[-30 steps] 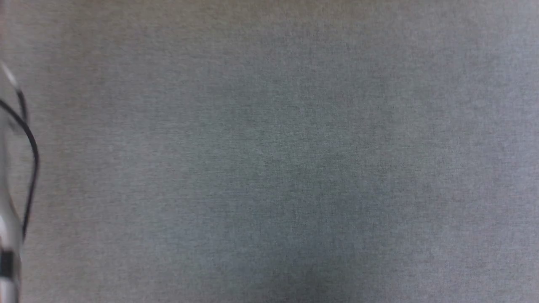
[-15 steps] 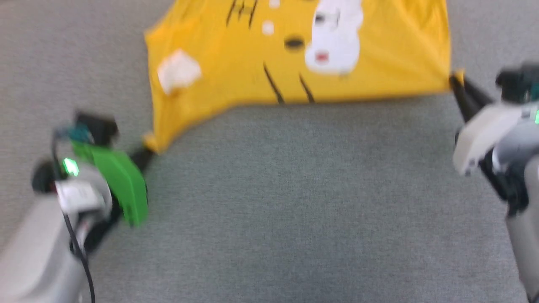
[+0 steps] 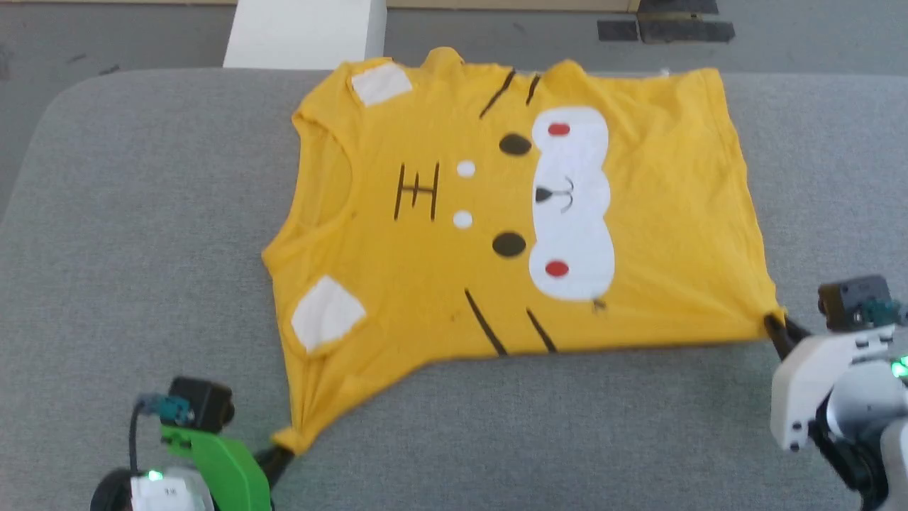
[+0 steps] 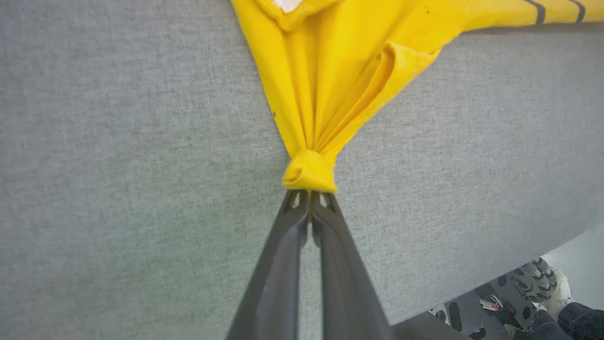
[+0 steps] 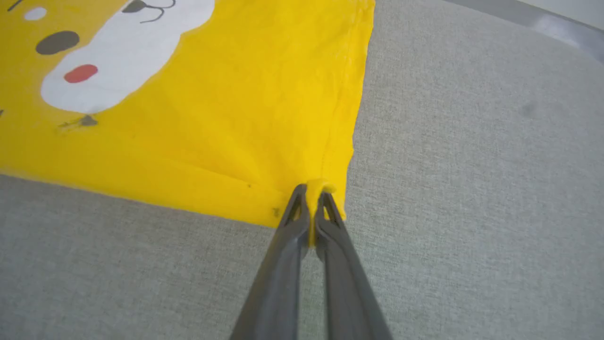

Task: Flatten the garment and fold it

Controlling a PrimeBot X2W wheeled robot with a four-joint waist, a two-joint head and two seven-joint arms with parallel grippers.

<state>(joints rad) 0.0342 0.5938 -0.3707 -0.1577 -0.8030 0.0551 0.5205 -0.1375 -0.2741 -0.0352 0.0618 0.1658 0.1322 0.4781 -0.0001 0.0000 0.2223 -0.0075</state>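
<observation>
Head view: garment (image 3: 511,213) lies print-up on counter (image 3: 142,213), beyond both claws, long axis neck-left to hem-right. Left claw (image 4: 310,196) clamped on bunched near sleeve tip, right claw (image 5: 311,194) clamped on near hem corner. Your likely next move: open both claws to release the shirt.

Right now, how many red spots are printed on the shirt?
2, both on the shirt's white patch: one red spot at its far end, one at its near end. None looks hidden.
</observation>
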